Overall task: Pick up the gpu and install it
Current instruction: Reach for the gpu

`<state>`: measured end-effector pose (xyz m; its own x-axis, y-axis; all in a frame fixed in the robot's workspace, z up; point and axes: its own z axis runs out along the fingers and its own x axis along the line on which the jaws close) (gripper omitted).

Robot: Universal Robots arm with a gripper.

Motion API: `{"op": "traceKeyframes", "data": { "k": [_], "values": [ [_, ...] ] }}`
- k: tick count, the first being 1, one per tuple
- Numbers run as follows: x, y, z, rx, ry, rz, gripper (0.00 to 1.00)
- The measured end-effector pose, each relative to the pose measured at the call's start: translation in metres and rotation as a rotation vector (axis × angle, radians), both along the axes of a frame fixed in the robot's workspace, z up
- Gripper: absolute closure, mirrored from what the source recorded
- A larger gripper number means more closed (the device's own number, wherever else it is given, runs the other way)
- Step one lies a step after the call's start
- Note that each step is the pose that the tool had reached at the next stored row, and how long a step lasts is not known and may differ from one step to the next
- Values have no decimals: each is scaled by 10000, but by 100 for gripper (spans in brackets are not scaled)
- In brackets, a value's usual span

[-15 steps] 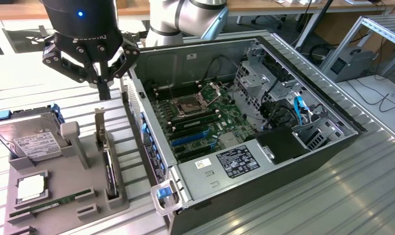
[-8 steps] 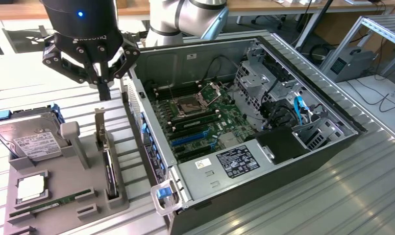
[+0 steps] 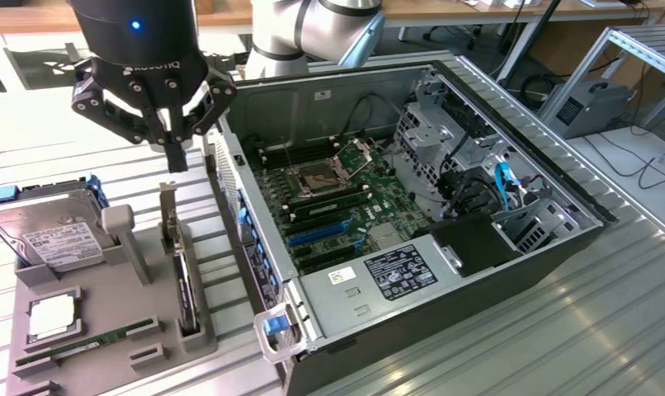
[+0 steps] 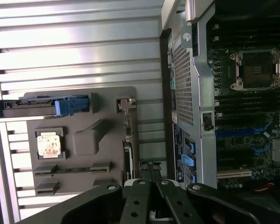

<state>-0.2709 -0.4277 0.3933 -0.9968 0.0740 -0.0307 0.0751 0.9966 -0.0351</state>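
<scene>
1. Fully pinching gripper (image 3: 176, 161) fingers together, gripping nothing.
2. Hovering above bracket end of gpu (image 3: 183, 279), not touching.
3. Seeing gpu standing on edge in tray (image 3: 145, 307) slot, beside open case (image 3: 421, 338).

pincer (image 3: 176, 163): black housing with a soft sheen; darker, matt finger links.
gpu (image 3: 184, 280), right under the pincer: dark matt board seen edge-on; pale bare-metal bracket at the end nearest the pincer.
tray (image 3: 134, 307), below the pincer: smooth, matt grey plastic.
hard drive (image 3: 35, 227), below the pincer, beyond the gpu: satin silver metal lid, white paper-like label, blue plastic side rails.
computer case (image 3: 310, 111), beside the pincer: dull bare grey sheet metal, partly perforated; blue plastic clips.
motherboard (image 3: 344, 206), inside the case: green board, slightly glossy.
table (image 3: 596, 330), beneath it all: ribbed, bright brushed metal that reflects the light.
</scene>
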Motion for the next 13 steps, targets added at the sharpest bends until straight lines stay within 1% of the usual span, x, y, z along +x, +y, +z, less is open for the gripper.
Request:
{"op": "traceKeyframes", "data": {
  "k": [2, 5, 8, 13],
  "values": [
    [0, -11, 0, -30, 1, 0, 89],
    [0, -25, 1, -59, 1, 1, 89],
    [-7, -35, 0, -69, 1, -1, 89],
    [-38, -56, -1, -70, 1, 0, 89]
  ]
}}
